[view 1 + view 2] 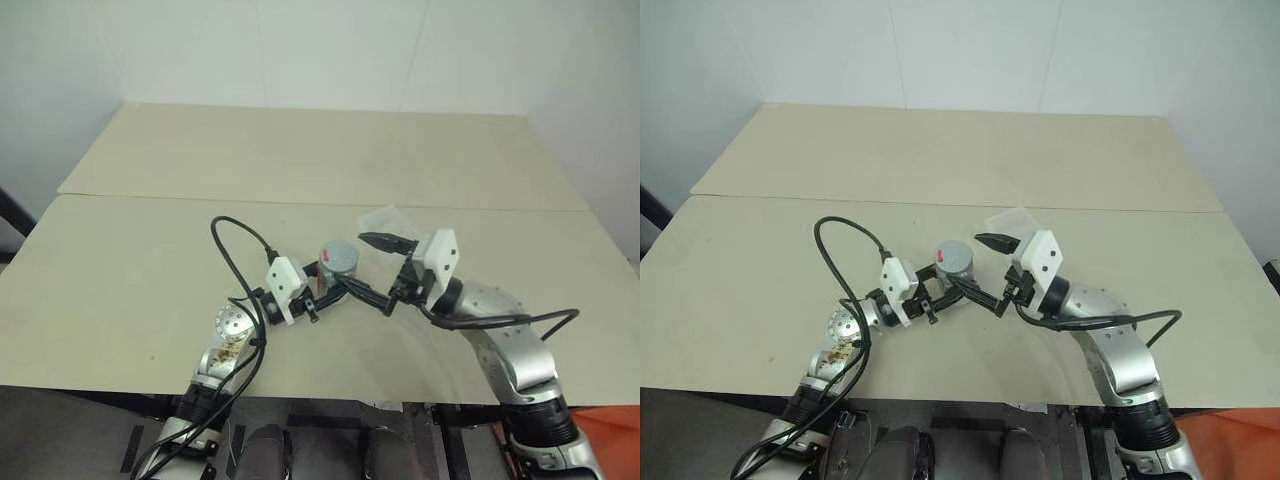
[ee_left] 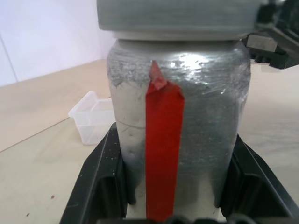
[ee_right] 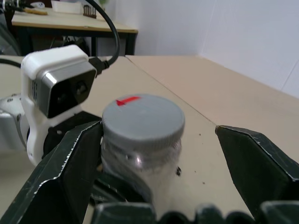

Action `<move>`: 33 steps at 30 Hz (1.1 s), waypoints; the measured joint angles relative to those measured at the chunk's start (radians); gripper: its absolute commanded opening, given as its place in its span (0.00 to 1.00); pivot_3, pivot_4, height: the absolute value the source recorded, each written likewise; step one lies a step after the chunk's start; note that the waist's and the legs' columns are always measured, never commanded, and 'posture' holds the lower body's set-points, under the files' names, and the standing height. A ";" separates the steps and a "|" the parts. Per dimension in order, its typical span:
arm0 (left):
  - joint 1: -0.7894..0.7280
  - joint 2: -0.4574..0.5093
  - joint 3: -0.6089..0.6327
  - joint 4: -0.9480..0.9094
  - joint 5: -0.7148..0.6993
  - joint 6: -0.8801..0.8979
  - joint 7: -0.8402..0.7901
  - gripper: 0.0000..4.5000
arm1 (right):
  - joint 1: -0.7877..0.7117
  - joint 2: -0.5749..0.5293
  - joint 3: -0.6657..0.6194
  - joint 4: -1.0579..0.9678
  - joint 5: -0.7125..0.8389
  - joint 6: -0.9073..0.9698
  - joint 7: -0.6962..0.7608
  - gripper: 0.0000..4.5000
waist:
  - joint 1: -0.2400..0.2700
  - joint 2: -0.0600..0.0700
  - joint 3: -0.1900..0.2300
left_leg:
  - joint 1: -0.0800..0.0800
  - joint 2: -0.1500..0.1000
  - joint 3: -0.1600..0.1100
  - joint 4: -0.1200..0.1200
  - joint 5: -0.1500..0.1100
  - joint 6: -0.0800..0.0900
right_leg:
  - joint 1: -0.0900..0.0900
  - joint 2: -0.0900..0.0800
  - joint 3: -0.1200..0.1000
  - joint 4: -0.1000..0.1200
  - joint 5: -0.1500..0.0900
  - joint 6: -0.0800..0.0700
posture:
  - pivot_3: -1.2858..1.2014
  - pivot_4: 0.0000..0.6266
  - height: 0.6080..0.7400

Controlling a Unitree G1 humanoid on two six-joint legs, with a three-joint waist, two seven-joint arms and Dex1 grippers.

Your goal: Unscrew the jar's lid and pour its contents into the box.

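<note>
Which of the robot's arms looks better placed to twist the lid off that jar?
Right, probably. The right gripper has open jaws on either side of the lid, while the left gripper is shut on the jar.

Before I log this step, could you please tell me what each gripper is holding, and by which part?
The left gripper holds the jar by its body, below the lid. The right gripper holds nothing; its jaws stand open around the lid.
</note>
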 measured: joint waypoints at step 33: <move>-0.016 -0.022 -0.013 0.005 0.001 -0.022 -0.027 0.44 | -0.035 -0.067 -0.029 -0.030 0.096 0.032 0.132 0.98 | -0.001 0.000 0.000 | 0.001 0.000 0.000 0.000 0.000 0.000 | 0.000 0.000 0.001 0.000 0.000 0.000 | 0.52 0.24 1.00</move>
